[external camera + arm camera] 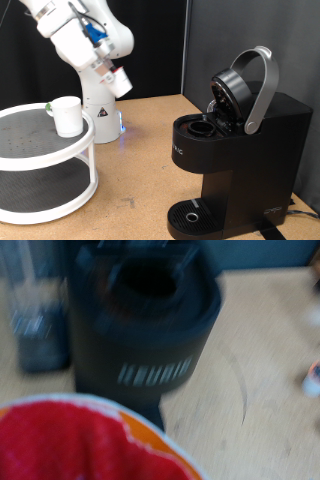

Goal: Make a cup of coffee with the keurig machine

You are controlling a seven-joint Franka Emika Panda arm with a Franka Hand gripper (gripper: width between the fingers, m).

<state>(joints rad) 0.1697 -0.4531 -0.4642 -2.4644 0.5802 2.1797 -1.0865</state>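
The keurig machine (240,150) stands at the exterior view's right with its lid (232,92) and grey handle (262,90) raised, so the pod chamber (204,128) is open. The wrist view, blurred, looks down on the machine (145,340) and its open chamber (148,280). A white pod with a red top (80,445) fills the near part of the wrist view, very close to the camera. No fingers show there, but the exterior view shows that the pod is held. The white cup (67,115) stands on the upper tier of a round white shelf (30,150). The gripper is in the exterior view.
The white robot arm (80,45) and its base (100,120) stand behind the shelf at the exterior view's top left. The machine's round drip tray (190,215) has nothing on it. A dark, clear container (38,310) stands beside the machine in the wrist view.
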